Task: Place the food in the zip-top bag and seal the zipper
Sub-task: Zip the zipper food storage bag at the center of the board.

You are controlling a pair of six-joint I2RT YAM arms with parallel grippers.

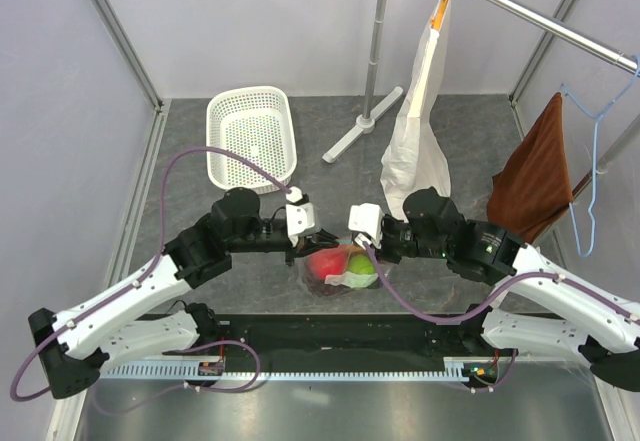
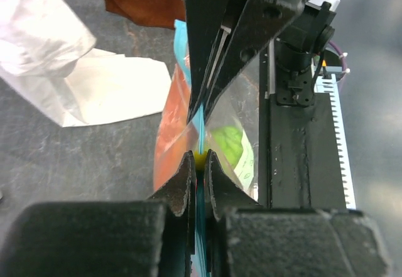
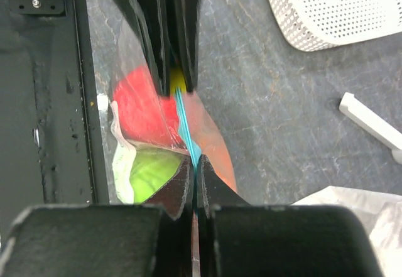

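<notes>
The bag [image 1: 338,269] sits at the middle of the desk [image 1: 200,171], just ahead of the black rail [image 1: 330,333] that carries the arm bases, and between the two hands. It is a clear, floppy pouch, creased and glossy, so its contents show through as blurred patches of colour. The apple [image 1: 324,261] fills the left part as a red mass. The green fruit [image 1: 361,267] lies just beside it on the right, a bright lime round touching or nearly touching the apple. An orange-red tint shows through the plastic on the far side of the mouth; I cannot tell which fruit it is.

The zipper [image 3: 186,132] is a thin teal strip running straight from one hand to the other, standing on edge above the fruit.

The left hand [image 1: 303,249] is clamped on the zipper partway along, with the strip pinched between the fingers. The right hand [image 1: 362,245] is clamped on the same strip at its right end, tips facing the left hand and close to it. In both wrist views only a short run of teal lies bare between the two pairs of fingers.

A white basket [image 1: 250,136] lies well behind.
</notes>
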